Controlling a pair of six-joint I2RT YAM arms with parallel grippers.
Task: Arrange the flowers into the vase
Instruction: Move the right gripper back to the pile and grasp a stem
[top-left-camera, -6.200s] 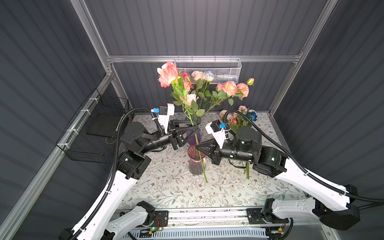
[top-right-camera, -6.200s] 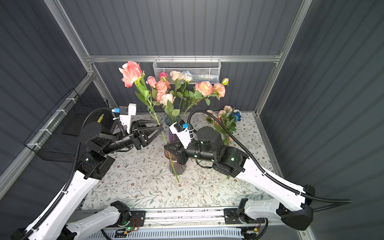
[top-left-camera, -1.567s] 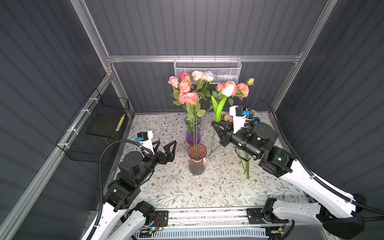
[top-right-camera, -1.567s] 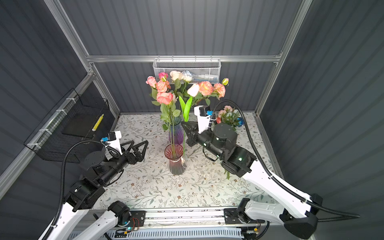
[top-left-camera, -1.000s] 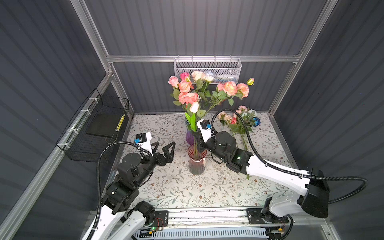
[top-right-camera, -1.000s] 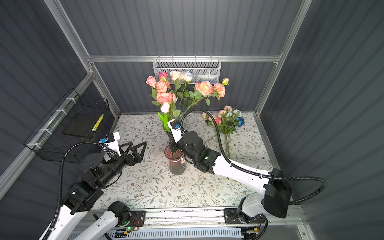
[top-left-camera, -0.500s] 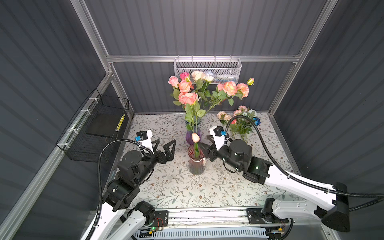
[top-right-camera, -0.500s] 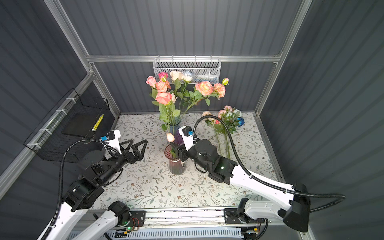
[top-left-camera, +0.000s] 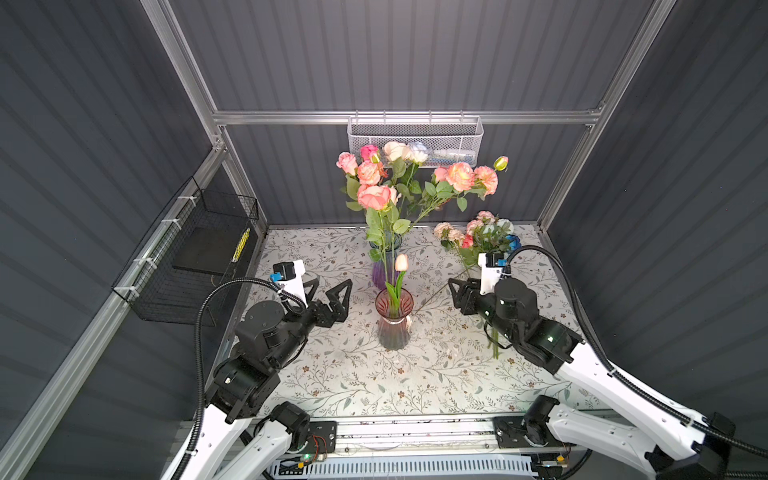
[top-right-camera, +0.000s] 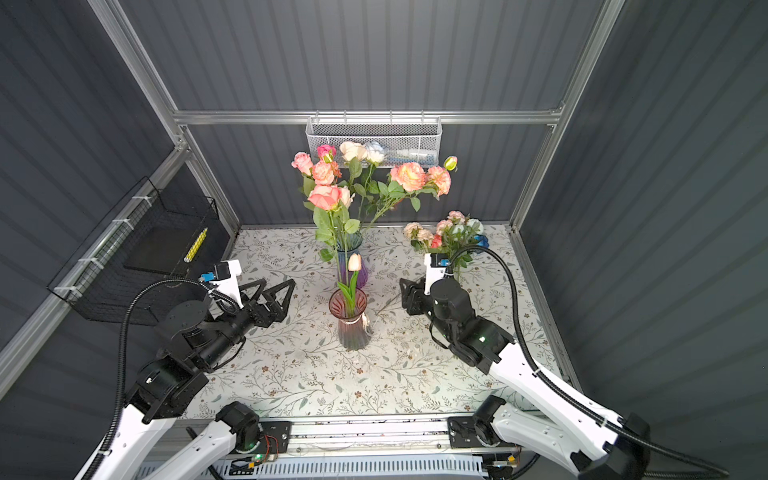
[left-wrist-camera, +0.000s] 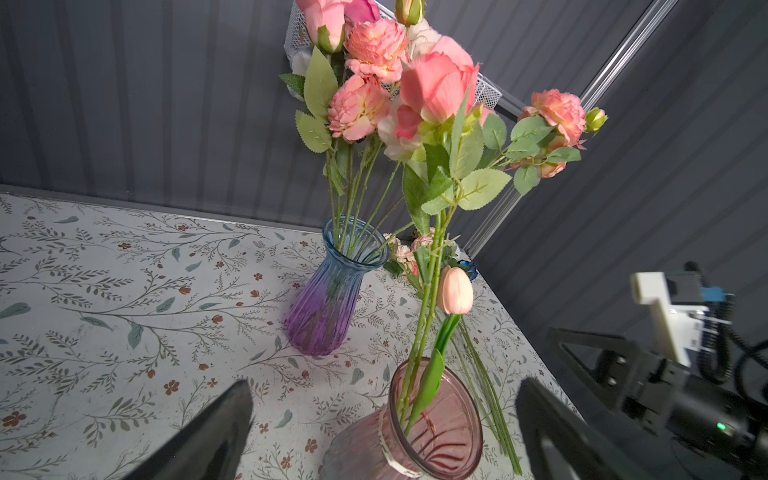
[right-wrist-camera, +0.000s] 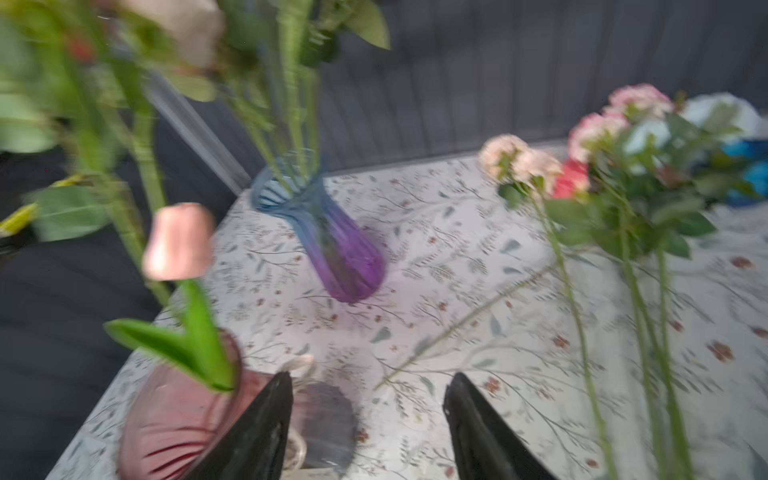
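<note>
My right gripper (top-left-camera: 452, 294) has its jaws partly apart, empty afaict, tho the close view's blurry. Loose flowers (top-left-camera: 478, 235) lie just to its right, stems running front-to-back, so my right arm's def nearer.

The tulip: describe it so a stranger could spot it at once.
On the floral table, find the pink vase at the middle. The tulip stands in it: a short, closed peach bud with smooth leaves, far lower than the tall open rose sharing the vase.

dark ribbed walls (top-left-camera: 415, 54), aluminium frame (top-left-camera: 291, 117), floral-print tabletop (top-left-camera: 353, 374), white wire basket (top-left-camera: 415, 135) at back
</note>
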